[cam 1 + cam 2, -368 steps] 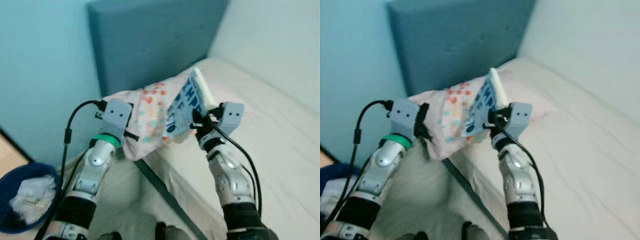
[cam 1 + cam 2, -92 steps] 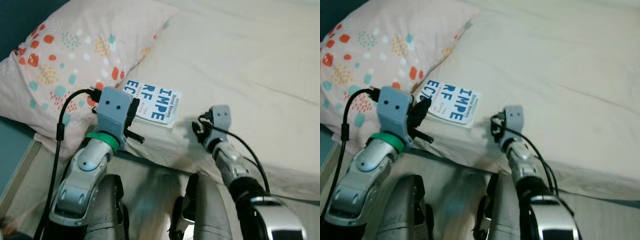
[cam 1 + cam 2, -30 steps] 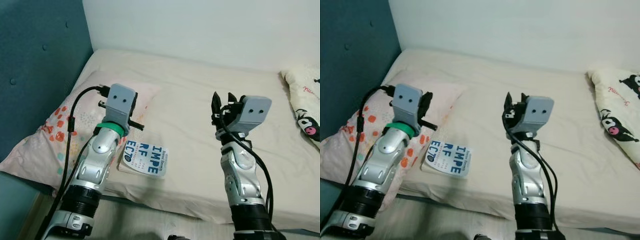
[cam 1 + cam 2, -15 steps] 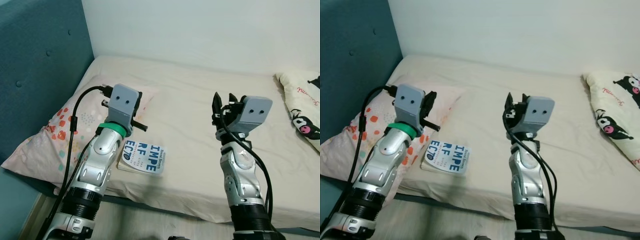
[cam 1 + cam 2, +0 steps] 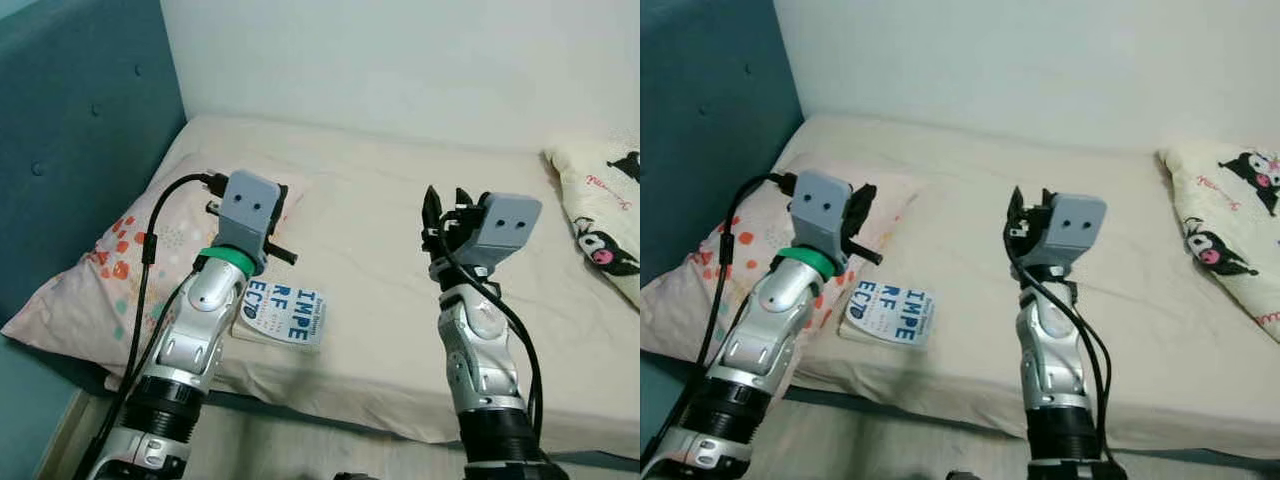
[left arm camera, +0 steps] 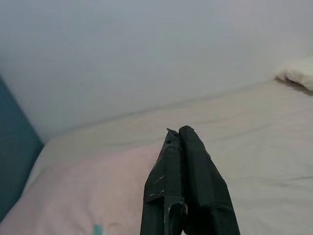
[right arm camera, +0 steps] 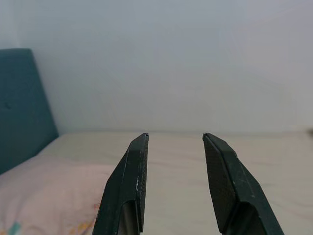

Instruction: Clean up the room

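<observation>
Left eye view, white-and-blue book [image 5: 286, 313] flat on bed, left claw [image 6: 180, 133] closed, right claw [image 7: 175, 138] open.

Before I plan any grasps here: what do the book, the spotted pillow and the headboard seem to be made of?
The book looks like a paperback: thin, with a smooth white cover printed in blue letters. The spotted pillow looks like soft woven cloth, matte pink with printed dots, sagging at its edges. The headboard seems to be padded teal fabric, judging by its buttoned dimples; the exact fabric is unclear.
</observation>
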